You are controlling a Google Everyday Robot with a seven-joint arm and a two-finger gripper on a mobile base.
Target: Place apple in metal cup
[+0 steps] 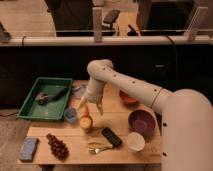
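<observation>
My gripper (pixel 89 108) hangs from the white arm over the table's left middle, its fingers spread apart and pointing down. Directly below it is the yellow-orange apple (pixel 86 121) with a reddish top. It seems to rest in the small dark metal cup (pixel 86 128), of which only a dark lower edge shows. The fingers stand well above the apple; they do not touch it.
A pale blue-grey cup (pixel 71 115) stands just left of the apple. A green tray (pixel 31 100) is at the far left. Grapes (pixel 57 146), a blue sponge (pixel 28 148), a black bar (pixel 112 136), a white cup (pixel 135 141), a purple bowl (pixel 141 121) and an orange bowl (pixel 128 98) lie around.
</observation>
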